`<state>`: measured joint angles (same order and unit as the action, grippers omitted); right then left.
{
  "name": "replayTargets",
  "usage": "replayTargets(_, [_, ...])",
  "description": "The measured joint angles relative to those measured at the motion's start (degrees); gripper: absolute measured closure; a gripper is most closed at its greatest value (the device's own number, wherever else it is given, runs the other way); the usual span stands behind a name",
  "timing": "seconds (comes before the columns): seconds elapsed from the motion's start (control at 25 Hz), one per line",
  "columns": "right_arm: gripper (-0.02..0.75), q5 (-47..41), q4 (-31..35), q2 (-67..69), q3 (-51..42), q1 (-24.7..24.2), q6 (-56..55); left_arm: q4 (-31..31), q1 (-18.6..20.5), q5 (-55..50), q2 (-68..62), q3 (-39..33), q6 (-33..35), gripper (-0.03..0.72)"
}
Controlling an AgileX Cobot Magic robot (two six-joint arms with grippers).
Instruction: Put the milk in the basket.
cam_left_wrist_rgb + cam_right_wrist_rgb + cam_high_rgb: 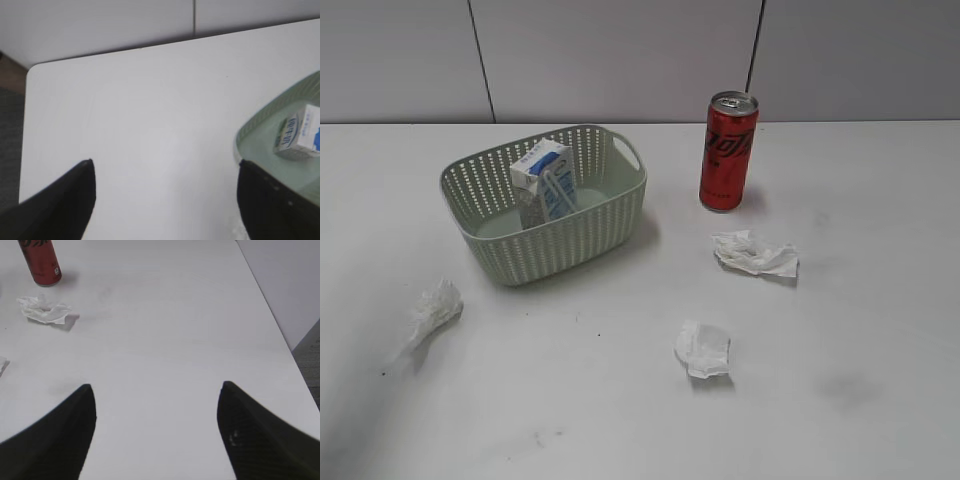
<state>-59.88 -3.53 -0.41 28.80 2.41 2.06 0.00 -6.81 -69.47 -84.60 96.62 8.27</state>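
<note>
The milk [544, 183], a small white carton with blue patches and a white straw, stands inside the sage-green basket [582, 232] at the back left of the table. The left wrist view shows the milk [300, 134] inside the basket's rim [250, 130] at its right edge. My left gripper [165, 162] is open and empty over bare table to the left of the basket. My right gripper [157, 386] is open and empty over bare table on the right side. Neither gripper shows in the exterior view.
A tall red soda can [728, 151] stands right of the basket and also shows in the right wrist view [41, 261]. Crumpled white tissues [756, 254] lie at the left [432, 310], the middle [703, 349] and below the can. The table's right edge [280, 325] is near.
</note>
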Motion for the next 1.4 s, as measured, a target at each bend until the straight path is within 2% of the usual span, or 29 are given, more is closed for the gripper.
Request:
replayTargets(0.16, [0.153,0.00,0.00,0.00,0.00,0.00,0.00,0.31,2.30,-0.13,9.79,-13.46,-0.71,0.023])
replayTargets(0.36, [0.152,0.00,0.00,0.00,0.00,0.00,0.00,0.00,2.33,2.86,24.36,-34.84,-2.42,0.027])
replayTargets(0.64, [0.152,0.00,0.00,0.00,0.00,0.00,0.00,0.00,2.33,9.10,45.68,-57.26,-3.33,0.040])
replayTargets(0.8, [0.153,0.00,0.00,0.00,0.00,0.00,0.00,0.00,2.33,8.38,57.91,-63.20,-3.38,0.045])
replayTargets(1.08, [0.153,0.00,0.00,0.00,0.00,0.00,0.00,0.00,2.33,5.85,75.39,-65.77,-3.43,0.059])
replayTargets(1.4, [0.152,0.00,0.00,0.00,0.00,0.00,0.00,0.00,2.33,8.81,79.75,-67.73,-3.43,0.077])
